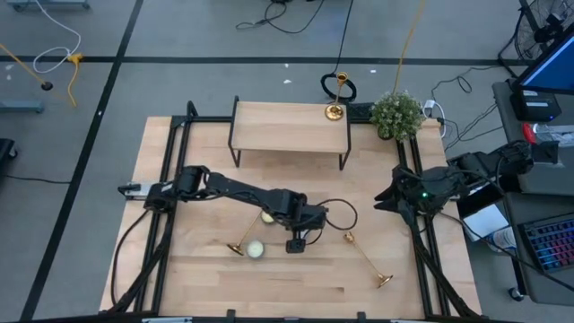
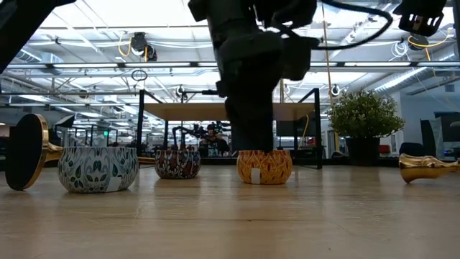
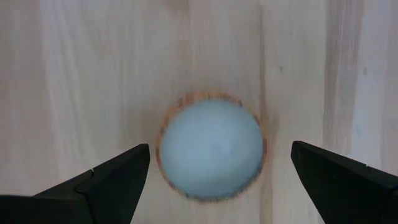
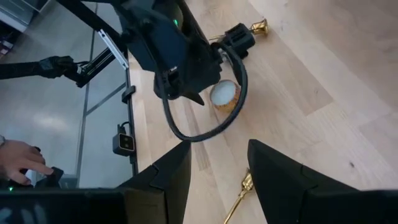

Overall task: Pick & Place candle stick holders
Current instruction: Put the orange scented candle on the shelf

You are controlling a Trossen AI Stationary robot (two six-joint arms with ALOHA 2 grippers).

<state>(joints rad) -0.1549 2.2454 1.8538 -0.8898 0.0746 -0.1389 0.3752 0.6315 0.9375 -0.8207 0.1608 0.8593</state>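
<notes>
One gold candlestick [image 1: 334, 99] stands upright on its base at the right end of the wooden shelf [image 1: 287, 126]. A second lies on its side at the near left [image 1: 237, 247], and a third lies on its side at the near right [image 1: 368, 260], also seen in the right wrist view [image 4: 239, 198]. My left gripper [image 1: 296, 244] is open and points down over an orange candle tin [image 3: 211, 149], one finger on each side of it [image 3: 221, 180] and well apart from it. My right gripper [image 4: 217, 180] is open and empty at the table's right [image 1: 381, 199].
A green patterned tin [image 2: 97, 169] and a dark red tin [image 2: 177, 163] stand left of the orange tin [image 2: 264, 167]. A potted plant [image 1: 396, 115] stands at the far right. A black frame runs along both sides of the table. A person's hand [image 4: 18, 162] shows beyond the table.
</notes>
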